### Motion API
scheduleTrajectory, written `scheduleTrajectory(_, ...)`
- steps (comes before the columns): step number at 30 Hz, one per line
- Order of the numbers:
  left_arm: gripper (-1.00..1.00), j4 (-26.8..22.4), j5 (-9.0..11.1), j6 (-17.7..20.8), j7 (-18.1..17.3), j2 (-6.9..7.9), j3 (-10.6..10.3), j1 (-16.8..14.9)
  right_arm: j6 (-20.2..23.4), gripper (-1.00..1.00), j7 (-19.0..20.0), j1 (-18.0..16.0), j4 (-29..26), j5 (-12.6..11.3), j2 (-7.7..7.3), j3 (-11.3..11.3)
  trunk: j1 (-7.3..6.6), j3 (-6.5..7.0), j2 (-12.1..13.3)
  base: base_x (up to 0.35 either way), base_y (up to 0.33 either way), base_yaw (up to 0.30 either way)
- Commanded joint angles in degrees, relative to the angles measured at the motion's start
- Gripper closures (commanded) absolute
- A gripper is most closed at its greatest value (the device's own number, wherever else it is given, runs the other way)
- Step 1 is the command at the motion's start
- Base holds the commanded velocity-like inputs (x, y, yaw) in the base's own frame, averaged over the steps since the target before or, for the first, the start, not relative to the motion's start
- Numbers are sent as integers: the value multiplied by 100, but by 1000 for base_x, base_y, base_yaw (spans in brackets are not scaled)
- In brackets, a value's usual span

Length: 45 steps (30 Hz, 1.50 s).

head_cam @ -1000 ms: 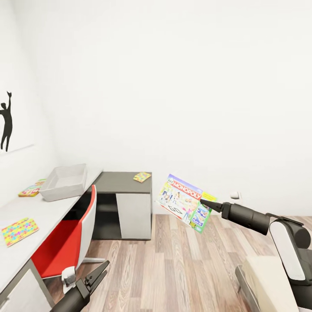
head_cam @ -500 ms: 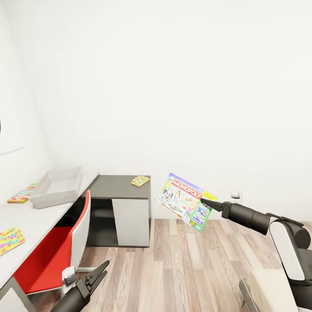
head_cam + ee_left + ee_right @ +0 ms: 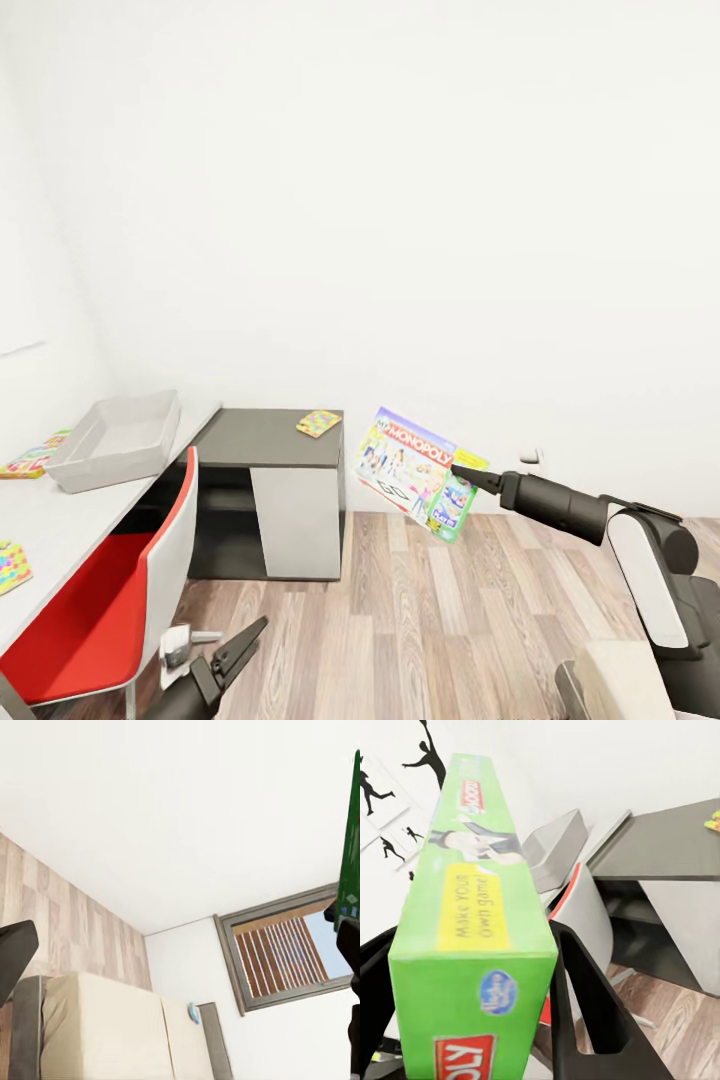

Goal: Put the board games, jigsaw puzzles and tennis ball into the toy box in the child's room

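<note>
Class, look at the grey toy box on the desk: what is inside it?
The toy box shows a bare grey floor inside; the strip behind its near wall is hidden, so small items there cannot be ruled out.

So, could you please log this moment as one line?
right gripper: shut on Monopoly box, held above floor | left gripper: open, unladen | toy box: on table

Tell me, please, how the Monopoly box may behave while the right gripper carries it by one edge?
The Monopoly box looks stiff: held at one edge by the right gripper, it does not sag. It hangs tilted in the air, so it may swing or pivot. Its glossy green side could slip between the fingers.
</note>
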Motion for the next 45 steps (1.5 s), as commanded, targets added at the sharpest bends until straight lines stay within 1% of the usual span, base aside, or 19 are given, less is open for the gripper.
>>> scheduleTrajectory(1, -100, -2, 45, 45, 4, 0, 4, 35, 33, 100, 27, -2, 0, -14, 0, -5, 2, 0, -2, 0, 0, 0)
scheduleTrajectory(9, -100, -2, 45, 45, 4, 0, 4, 290, 33, 100, 27, -2, 0, -14, 0, -5, 2, 0, -2, 0, 0, 0)
scheduleTrajectory(34, -100, -2, 45, 45, 4, 0, 4, 290, 33, 100, 27, -2, 0, -14, 0, -5, 2, 0, -2, 0, 0, 0)
scheduleTrajectory(35, -100, 1, 29, 36, -29, 11, 14, 319, 36, 100, 17, -7, 0, -12, 5, 9, 2, 0, -2, 0, 0, 0)
scheduleTrajectory(40, -100, 2, 8, 55, -55, 73, 45, 262, 127, 100, -6, 63, 22, -10, -22, -51, 2, 0, -2, 0, 0, 0)
scheduleTrajectory(45, -100, 3, -4, 60, -51, 94, 57, 236, 274, 100, -15, 89, 29, -6, -29, -72, 2, 0, -2, 0, 0, 0)
